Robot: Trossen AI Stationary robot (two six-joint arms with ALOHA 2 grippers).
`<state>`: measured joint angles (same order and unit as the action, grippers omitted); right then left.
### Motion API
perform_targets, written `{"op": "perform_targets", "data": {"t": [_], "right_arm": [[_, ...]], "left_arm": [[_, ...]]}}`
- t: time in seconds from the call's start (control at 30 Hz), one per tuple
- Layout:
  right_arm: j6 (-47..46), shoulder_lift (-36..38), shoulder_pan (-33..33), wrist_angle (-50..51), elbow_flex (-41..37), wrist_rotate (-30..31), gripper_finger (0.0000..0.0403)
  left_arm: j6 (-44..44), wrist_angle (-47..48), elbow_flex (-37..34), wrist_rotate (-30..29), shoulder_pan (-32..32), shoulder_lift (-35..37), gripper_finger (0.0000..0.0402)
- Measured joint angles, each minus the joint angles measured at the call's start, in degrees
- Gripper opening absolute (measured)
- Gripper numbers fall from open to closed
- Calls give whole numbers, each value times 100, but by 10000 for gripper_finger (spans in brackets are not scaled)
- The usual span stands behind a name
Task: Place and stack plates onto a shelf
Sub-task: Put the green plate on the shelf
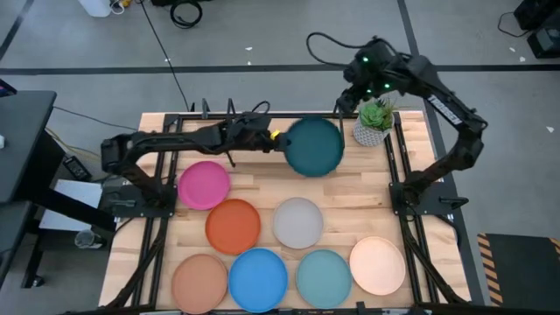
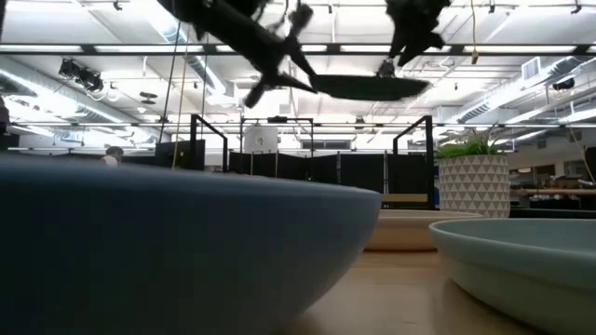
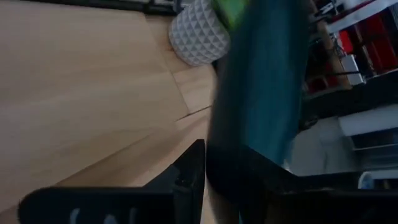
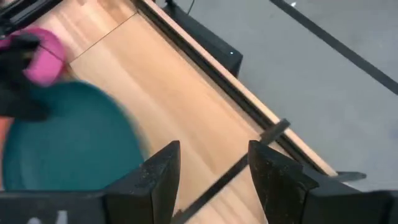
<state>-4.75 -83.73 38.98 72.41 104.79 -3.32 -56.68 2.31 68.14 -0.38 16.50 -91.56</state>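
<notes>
My left gripper [image 3: 208, 171] grips the dark teal plate [image 1: 313, 146] rim between its jaws; right gripper [image 4: 211, 165] released, empty. I'd keep it level toward the shelf.

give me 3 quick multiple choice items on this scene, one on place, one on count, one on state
1. Where is the dark teal plate?
A. flat on the table
B. held up beside the plant
C. on the tan plate

2. How many plates lie flat on the table?
A. five
B. seven
C. eight

3. How is the right gripper?
A. open, empty
B. shut on a plate
C. shut on the plant

Key: B, the left gripper holds it raised; B, seven lie there in the high view; A, its fingers stand apart with nothing between.
</notes>
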Motion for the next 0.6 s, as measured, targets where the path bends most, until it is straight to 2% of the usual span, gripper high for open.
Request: {"op": "perform_targets", "data": {"t": [0.1, 0.3, 0.47, 0.6], "right_arm": [[4, 227, 38, 160, 0, 67, 193], [-1, 578, 54, 235, 1, 373, 193], [-24, 678, 39, 253, 2, 145, 192], [-106, 669, -38, 305, 2, -70, 192]], "left_arm": [[-92, -66, 0, 199, 194, -306, 76], [85, 53, 0, 73, 491, -646, 60], [77, -200, -2, 294, 777, -795, 41], [144, -213, -2, -38, 884, -795, 39]]}}
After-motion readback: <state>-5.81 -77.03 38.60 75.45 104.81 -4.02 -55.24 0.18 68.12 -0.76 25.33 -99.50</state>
